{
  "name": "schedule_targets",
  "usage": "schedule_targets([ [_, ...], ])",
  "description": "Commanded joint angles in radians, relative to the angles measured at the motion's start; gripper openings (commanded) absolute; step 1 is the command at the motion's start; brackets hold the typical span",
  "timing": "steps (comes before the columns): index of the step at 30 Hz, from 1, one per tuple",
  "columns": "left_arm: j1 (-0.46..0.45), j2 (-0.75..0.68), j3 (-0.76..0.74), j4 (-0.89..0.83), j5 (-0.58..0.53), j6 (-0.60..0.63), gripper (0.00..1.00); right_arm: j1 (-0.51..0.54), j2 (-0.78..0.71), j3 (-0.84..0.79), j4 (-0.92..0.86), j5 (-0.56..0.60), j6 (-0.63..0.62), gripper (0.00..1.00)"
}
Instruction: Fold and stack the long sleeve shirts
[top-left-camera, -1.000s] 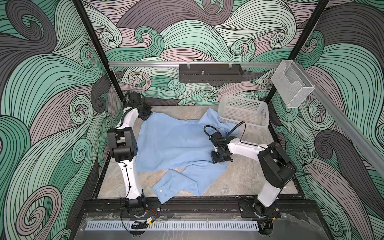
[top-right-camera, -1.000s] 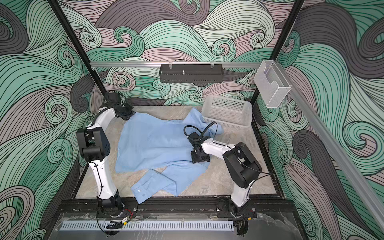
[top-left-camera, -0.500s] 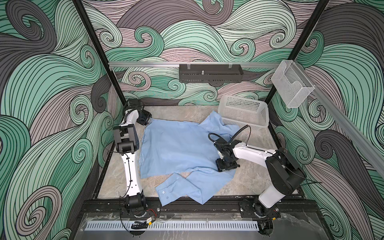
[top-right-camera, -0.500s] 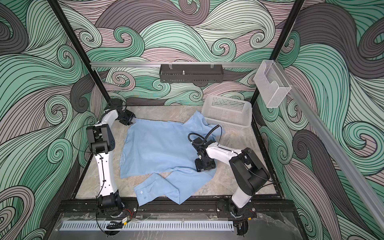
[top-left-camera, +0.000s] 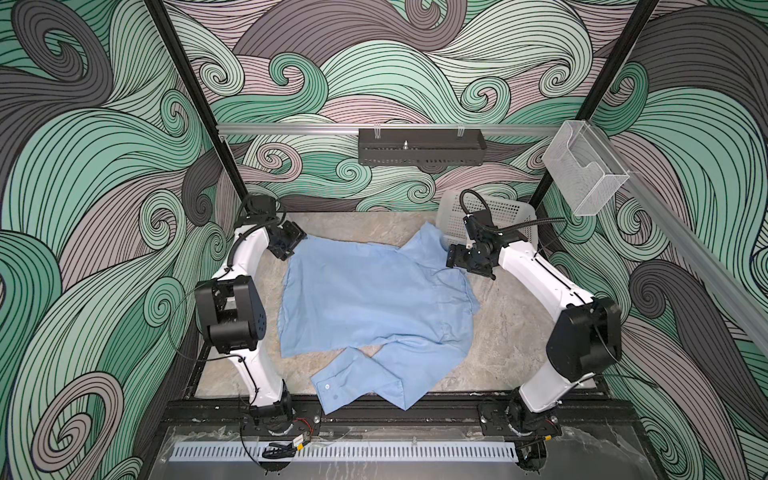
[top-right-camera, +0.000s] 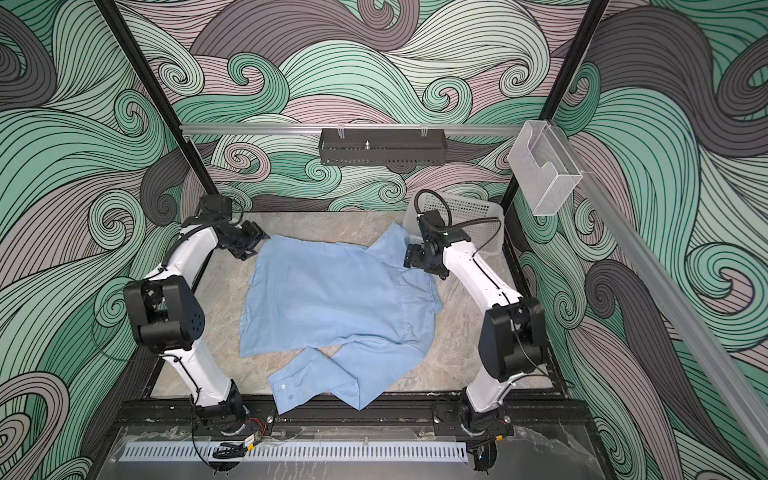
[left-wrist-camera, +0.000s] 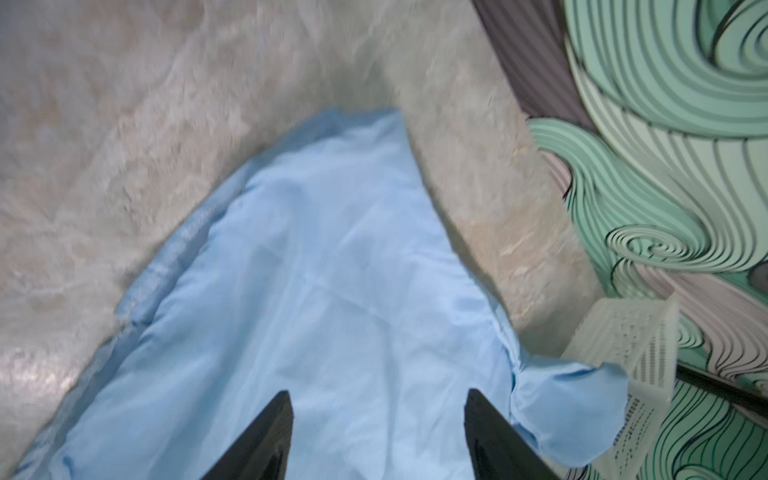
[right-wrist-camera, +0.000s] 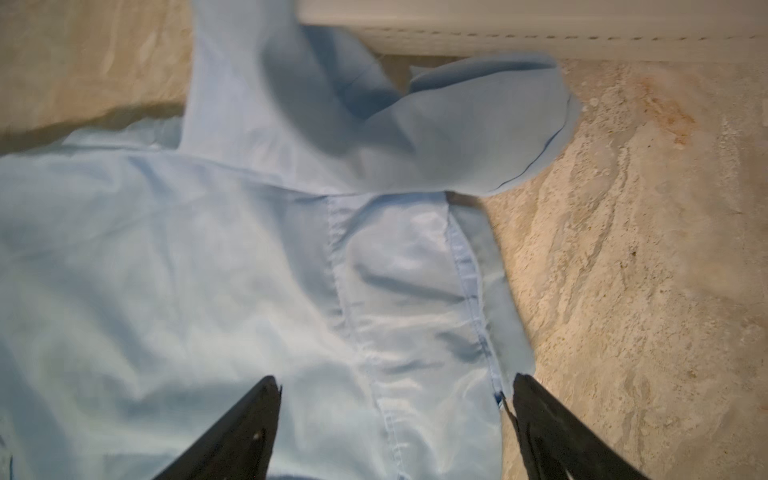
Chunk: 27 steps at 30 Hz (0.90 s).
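Looking down, in both top views, on a marbled table (top-left-camera: 511, 332) filling the centre of the frame. Lying spread across its middle, the light blue long sleeve shirt (top-left-camera: 374, 299), now stretching wider and flatter than a second ago, when sagging in loose folds toward the centre. Crowding the upper right corner, a white perforated basket (top-left-camera: 511, 212), with the shirt's far sleeve (top-left-camera: 428, 245) bunching up against its wall. Trailing toward the lower centre, the near sleeve (top-left-camera: 374, 374), doubling over itself and reaching the black front rail (top-left-camera: 457, 403) with its buttoned cuff (top-left-camera: 338, 392). Hovering at the shirt's upper left corner, the left gripper (top-left-camera: 293, 246), clamping there a second ago and now standing with fingers parted, holding nothing, the cloth lying loose beneath in the left wrist view. Hovering at the upper right, just beside the basket, the right gripper (top-left-camera: 453, 255), having swung up from the frame's centre, its fingers likewise spread wide and empty above the shoulder seam. Pointing, by the look of it, to a spread-and-release just finishing: flattening the body done, leaving both sleeves still to be straightened and brought in, with folding proper and stacking not yet beginning.
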Motion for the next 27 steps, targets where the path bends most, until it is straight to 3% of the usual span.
schedule_targets([
  [1, -0.032, 0.031, -0.138, -0.034, 0.023, 0.069, 0.67, -0.059, 0.093, 0.006, 0.039, 0.004, 0.056, 0.89],
  [5, -0.041, 0.049, -0.263, -0.009, 0.053, 0.07, 0.66, -0.134, 0.157, -0.018, 0.2, -0.074, 0.101, 0.9],
  [10, -0.039, 0.074, -0.32, -0.006, 0.063, 0.071, 0.64, -0.158, 0.246, 0.004, 0.272, -0.132, 0.135, 0.89],
  [19, -0.035, 0.067, -0.323, -0.056, 0.038, 0.101, 0.59, -0.187, 0.307, -0.085, 0.519, -0.18, 0.196, 0.74],
  [23, -0.023, 0.049, -0.33, -0.076, 0.028, 0.12, 0.56, -0.196, 0.328, -0.095, 0.587, -0.21, 0.205, 0.58],
  [27, -0.016, 0.029, -0.333, -0.092, 0.003, 0.134, 0.53, -0.195, 0.292, -0.11, 0.61, -0.221, 0.2, 0.26],
])
